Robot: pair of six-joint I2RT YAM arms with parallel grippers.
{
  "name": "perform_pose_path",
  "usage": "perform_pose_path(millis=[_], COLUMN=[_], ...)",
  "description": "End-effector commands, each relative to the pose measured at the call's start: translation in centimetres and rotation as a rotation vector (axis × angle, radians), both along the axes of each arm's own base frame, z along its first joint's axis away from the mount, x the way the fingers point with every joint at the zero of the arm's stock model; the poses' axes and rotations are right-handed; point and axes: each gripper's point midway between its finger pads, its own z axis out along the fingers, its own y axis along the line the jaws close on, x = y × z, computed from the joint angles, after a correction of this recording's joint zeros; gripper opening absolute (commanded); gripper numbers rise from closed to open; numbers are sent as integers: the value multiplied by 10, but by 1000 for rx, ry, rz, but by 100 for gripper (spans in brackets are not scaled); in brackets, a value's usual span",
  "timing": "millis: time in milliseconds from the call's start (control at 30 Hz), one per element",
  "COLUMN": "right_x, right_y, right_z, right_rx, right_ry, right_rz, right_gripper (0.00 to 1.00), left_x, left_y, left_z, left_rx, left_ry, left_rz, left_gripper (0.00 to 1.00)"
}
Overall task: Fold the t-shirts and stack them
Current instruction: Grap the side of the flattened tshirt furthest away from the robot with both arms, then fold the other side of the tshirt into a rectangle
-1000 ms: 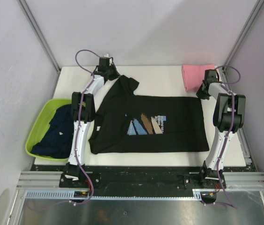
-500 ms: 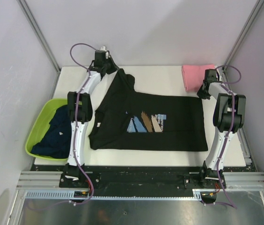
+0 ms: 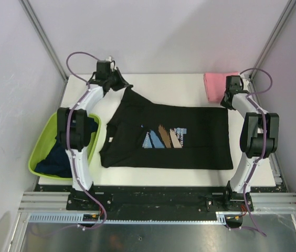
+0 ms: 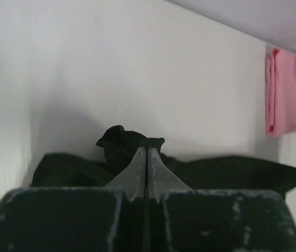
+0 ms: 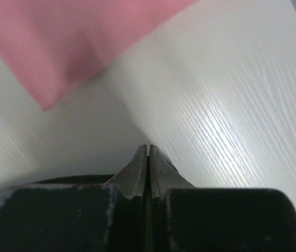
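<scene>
Soft black t-shirt [image 3: 190, 144] with a brush-stroke chest print [image 3: 164, 138] lies mostly flat mid-table [image 3: 179, 86], one sleeve drawn to a point toward the far left corner, where the left gripper [image 3: 119, 83] is clamped on bunched cloth. Right gripper [image 3: 225, 101] has its metal fingers pressed together at the shirt's far right corner; cannot tell if cloth is caught. Folded pink t-shirt [image 3: 217, 85] sits at the far right corner, and crumpled navy t-shirts [image 3: 64, 152] fill the glossy green basin [image 3: 38, 152] off the left edge.
</scene>
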Motion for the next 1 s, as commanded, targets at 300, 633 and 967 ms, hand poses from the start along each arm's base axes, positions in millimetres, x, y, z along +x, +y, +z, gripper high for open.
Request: perform_pose_path(millis=[300,633,967], right_x=[-79,-117,-141], right_y=[-10,-7,-3], right_z=[-3,-12,-14], right_rx=[-69,-60,-52], right_ry=[78,116,128], right_rz=[-150,-182,-200], right_gripper=[0,0,0], left_x=[-138,-209,-232], left_y=[30,46,52], left_z=[21,-18,-13], left_rx=[-22,3,17], left_ry=[65,150,151], left_rz=[110,151,153], left_gripper=[0,0,0])
